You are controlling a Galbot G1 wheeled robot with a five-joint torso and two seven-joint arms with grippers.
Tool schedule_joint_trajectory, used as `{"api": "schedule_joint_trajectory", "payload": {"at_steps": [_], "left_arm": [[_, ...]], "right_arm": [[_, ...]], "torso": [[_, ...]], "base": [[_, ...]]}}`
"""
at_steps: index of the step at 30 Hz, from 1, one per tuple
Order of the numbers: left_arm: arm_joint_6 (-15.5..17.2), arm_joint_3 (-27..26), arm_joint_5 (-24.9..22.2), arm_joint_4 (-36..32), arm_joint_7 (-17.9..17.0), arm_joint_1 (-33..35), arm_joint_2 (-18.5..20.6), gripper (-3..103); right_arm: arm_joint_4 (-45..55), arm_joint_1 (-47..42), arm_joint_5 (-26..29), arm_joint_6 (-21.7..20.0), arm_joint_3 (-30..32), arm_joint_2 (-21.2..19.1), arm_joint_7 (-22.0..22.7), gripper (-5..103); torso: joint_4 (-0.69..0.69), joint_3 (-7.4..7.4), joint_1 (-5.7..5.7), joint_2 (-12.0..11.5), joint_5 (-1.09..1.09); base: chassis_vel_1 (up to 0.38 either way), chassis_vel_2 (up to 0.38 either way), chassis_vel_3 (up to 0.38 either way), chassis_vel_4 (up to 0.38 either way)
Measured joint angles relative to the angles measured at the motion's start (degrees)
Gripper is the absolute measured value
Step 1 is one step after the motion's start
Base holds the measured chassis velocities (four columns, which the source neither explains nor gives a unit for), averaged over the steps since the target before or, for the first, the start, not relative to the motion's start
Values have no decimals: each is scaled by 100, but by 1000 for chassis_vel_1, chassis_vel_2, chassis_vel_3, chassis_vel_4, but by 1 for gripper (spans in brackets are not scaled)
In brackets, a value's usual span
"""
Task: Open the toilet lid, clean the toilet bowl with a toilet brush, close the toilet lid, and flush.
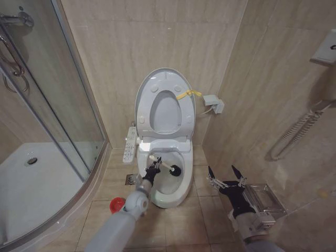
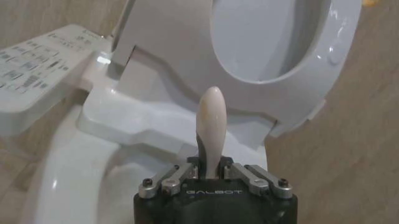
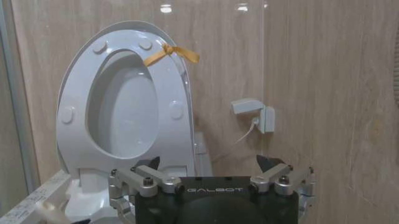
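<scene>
The toilet lid [image 1: 166, 113] stands raised against the wall, the ring seat [image 1: 149, 100] up in front of it and a yellow strap [image 1: 189, 94] at its edge. Below lies the open toilet bowl [image 1: 169, 195]. My left gripper [image 1: 154, 169] is shut on the white handle of the toilet brush [image 1: 165, 166], whose black head [image 1: 176, 171] sits inside the bowl. In the left wrist view the handle [image 2: 210, 121] sticks out of the left gripper [image 2: 212, 170]. My right gripper [image 1: 226, 176] hangs open to the right of the bowl, holding nothing; its wrist view faces the lid [image 3: 128, 116] and strap [image 3: 171, 52].
A red holder cup [image 1: 117, 205] sits on the floor left of the bowl, near a floor drain [image 1: 130, 179]. The white control panel [image 1: 129, 144] juts out on the bowl's left. A glass shower enclosure [image 1: 52, 131] fills the left; a wall box [image 1: 213, 103] and a coiled hose [image 1: 299, 131] are on the right.
</scene>
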Motion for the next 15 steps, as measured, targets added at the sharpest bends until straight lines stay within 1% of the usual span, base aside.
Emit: {"api": "schedule_joint_trajectory", "payload": {"at_steps": [2, 6, 7, 10, 15], "left_arm": [[-7, -19, 20, -55, 18, 71, 36, 18], [-21, -125, 106, -479, 19, 342, 161, 18], [-21, -125, 106, -479, 19, 342, 161, 18], [-115, -303, 379, -729, 125, 543, 286, 18], [-157, -477, 455, -1020, 196, 785, 478, 18]], "right_arm": [[0, 0, 0, 0, 0, 0, 0, 100], [0, 0, 0, 0, 0, 0, 0, 100], [0, 0, 0, 0, 0, 0, 0, 100], [0, 0, 0, 0, 0, 0, 0, 100], [0, 0, 0, 0, 0, 0, 0, 100]], "torso": [[0, 0, 0, 0, 0], [-1, 0, 0, 0, -1], [-1, 0, 0, 0, -1], [-2, 0, 0, 0, 0], [0, 0, 0, 0, 0]], "base": [[0, 0, 0, 0], [0, 0, 0, 0], [0, 0, 0, 0], [0, 0, 0, 0], [0, 0, 0, 0]]}}
